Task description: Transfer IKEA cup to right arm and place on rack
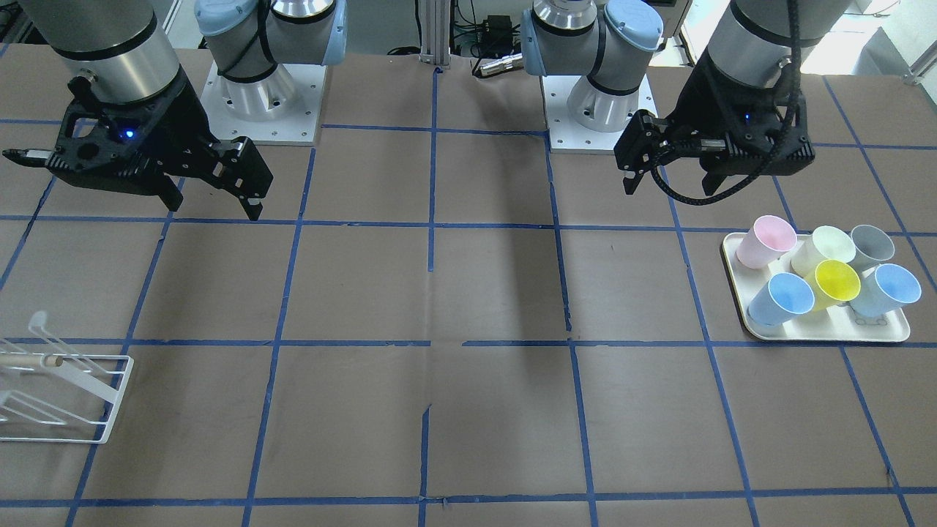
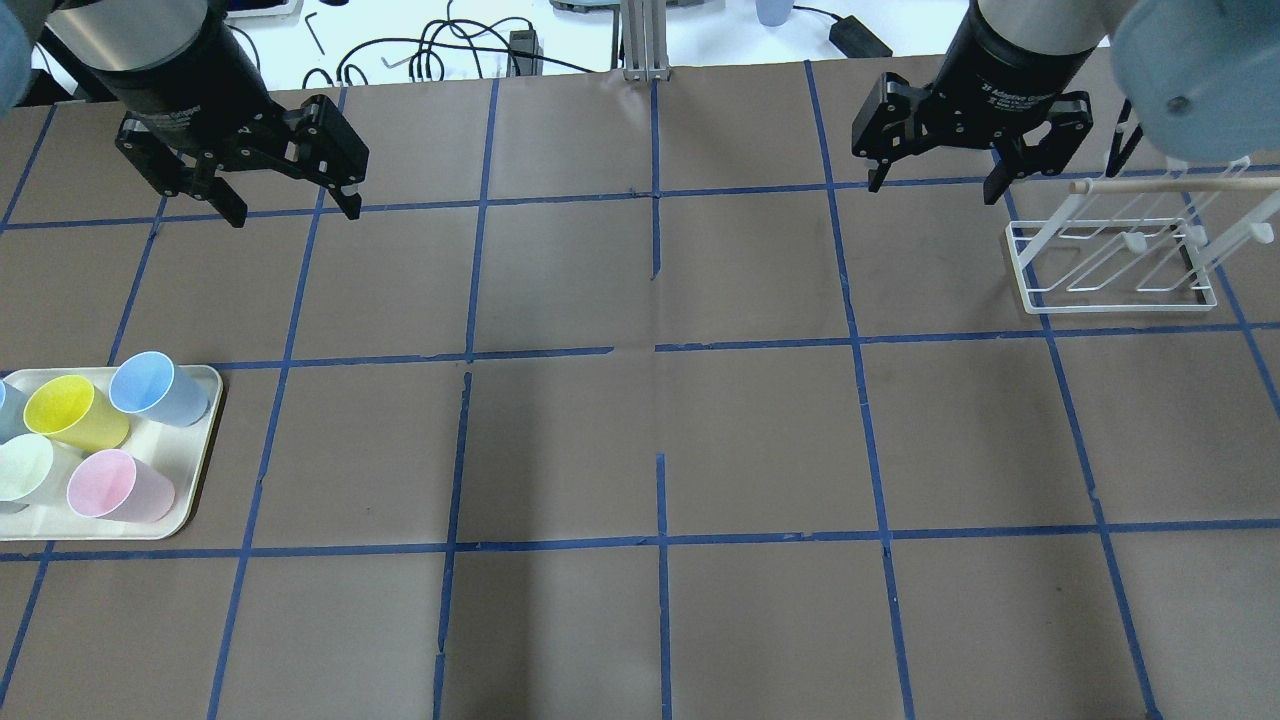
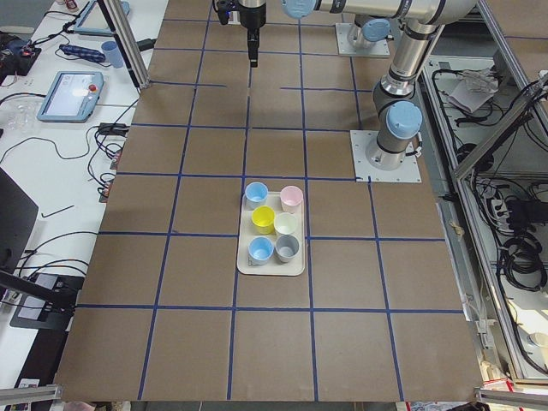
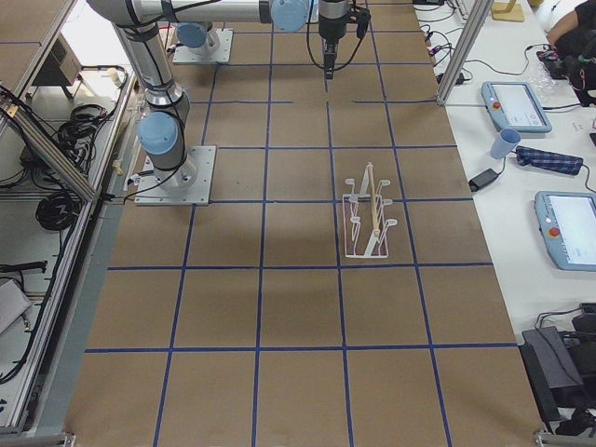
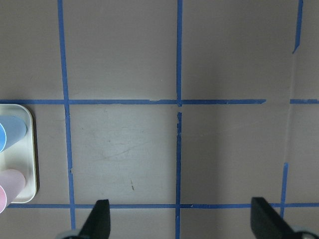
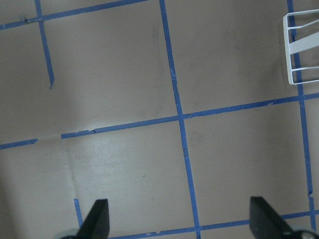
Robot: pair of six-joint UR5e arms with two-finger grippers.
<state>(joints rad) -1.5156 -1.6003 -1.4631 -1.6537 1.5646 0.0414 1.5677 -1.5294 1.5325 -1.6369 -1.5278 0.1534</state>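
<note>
The bright yellow IKEA cup (image 1: 837, 282) stands mouth up on a cream tray (image 1: 827, 335) at my left, among other cups; it also shows in the overhead view (image 2: 70, 412) and the exterior left view (image 3: 263, 219). My left gripper (image 2: 295, 205) is open and empty, above the table to one side of the tray and apart from the cups; its fingertips (image 5: 99, 219) frame bare table. My right gripper (image 2: 933, 185) is open and empty, high above the table, away from the white wire rack (image 2: 1120, 260) with its wooden dowel. The rack also shows in the front view (image 1: 58, 388).
Around the yellow cup on the tray stand a pink cup (image 1: 765, 241), a pale cream cup (image 1: 823, 249), a grey cup (image 1: 871, 245) and two blue cups (image 1: 782, 298). The brown table carries a blue tape grid. Both arm bases (image 1: 263, 102) stand at the robot's edge.
</note>
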